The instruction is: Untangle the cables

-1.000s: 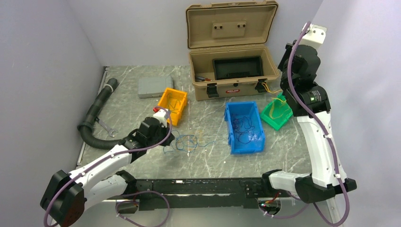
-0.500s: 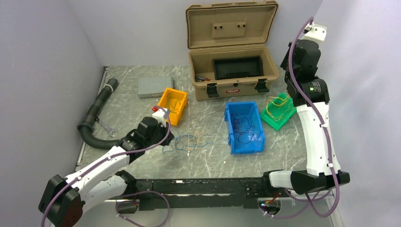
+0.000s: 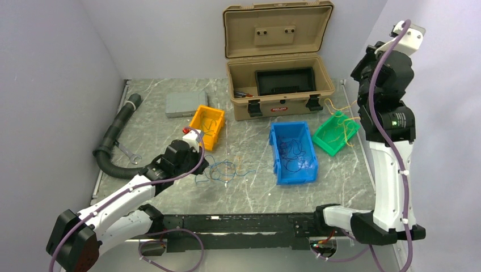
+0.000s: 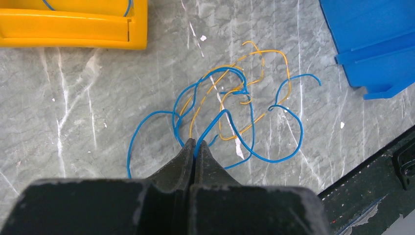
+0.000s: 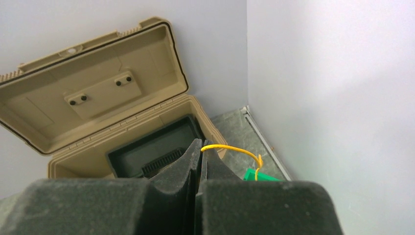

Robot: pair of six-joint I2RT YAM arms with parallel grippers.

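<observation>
A tangle of thin blue and yellow cables (image 3: 225,169) lies on the marble table between the orange bin and the blue bin; it fills the left wrist view (image 4: 235,107). My left gripper (image 3: 201,165) is low at the tangle's left edge, and its jaws (image 4: 195,144) are shut on a blue cable. My right gripper (image 3: 359,72) is raised high at the right. It (image 5: 200,145) is shut on a yellow cable (image 5: 235,149) that arcs down toward the green bin (image 3: 334,134). More yellow cables lie in and above that bin.
The blue bin (image 3: 278,164) holds dark thin wires. The orange bin (image 3: 207,126) holds a blue wire. An open tan case (image 3: 278,107) stands at the back. A grey box (image 3: 182,103), a black corrugated hose (image 3: 113,136) and a wrench (image 3: 129,154) lie at the left.
My right arm has risen and swung right with the yellow cable, which now trails above the green bin. The bin has not moved. My left gripper has stayed at the tangle.
</observation>
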